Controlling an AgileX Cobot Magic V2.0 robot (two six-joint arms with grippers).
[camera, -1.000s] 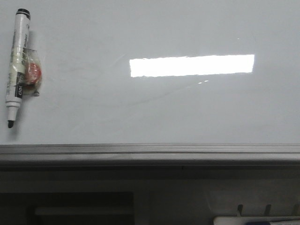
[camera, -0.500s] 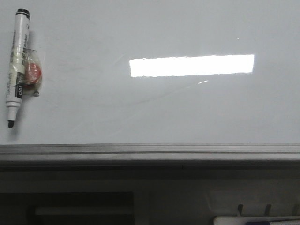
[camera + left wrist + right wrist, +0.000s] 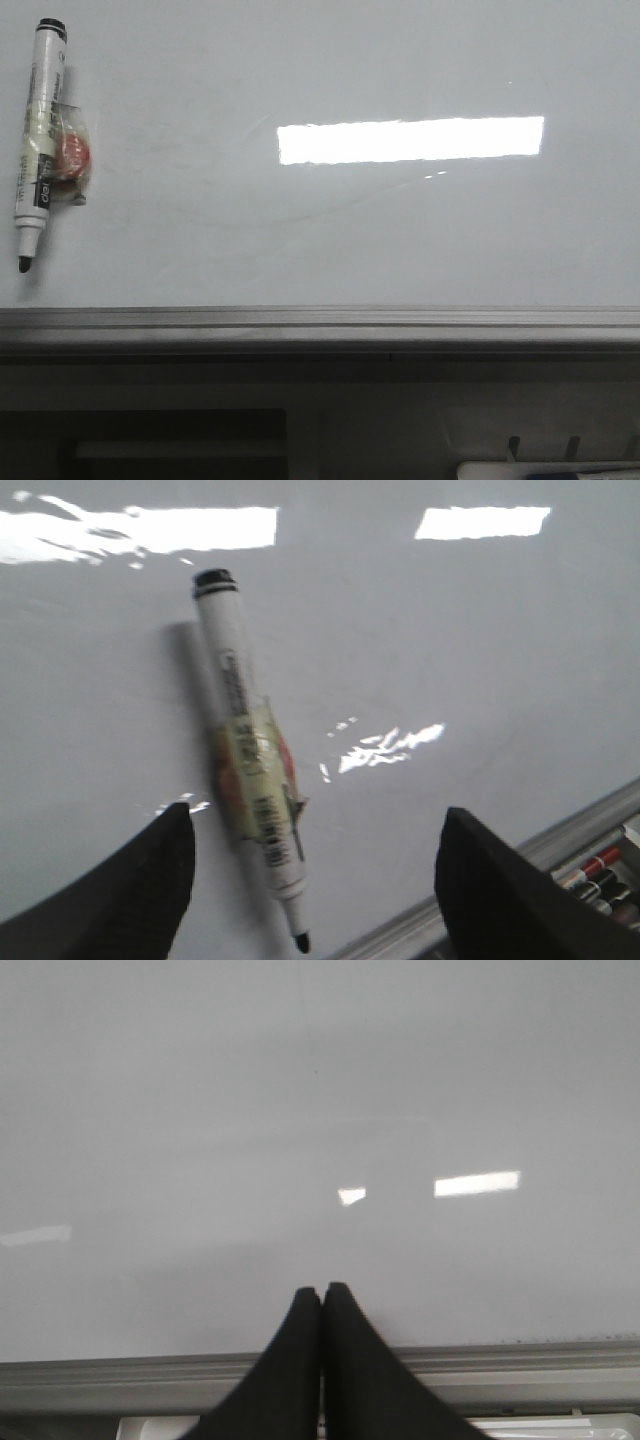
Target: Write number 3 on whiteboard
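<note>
The whiteboard (image 3: 400, 230) is pale grey-white and glossy, with a bright rectangular light reflection and a grey metal edge strip along its near side. No number 3 shows on it. A white marker (image 3: 36, 140) with a black tip and a clear wrapper with a red patch lies at the board's left, uncapped tip toward the near edge. In the left wrist view the marker (image 3: 250, 770) lies between my open left gripper's (image 3: 315, 825) fingers, below them. My right gripper (image 3: 321, 1290) is shut and empty over the board's near edge (image 3: 120, 1370). Neither gripper shows in the front view.
Below the board's edge strip (image 3: 320, 322) is a dark shelf area. A white tray (image 3: 545, 470) shows at the lower right. Spare markers (image 3: 600, 875) lie past the board's edge in the left wrist view.
</note>
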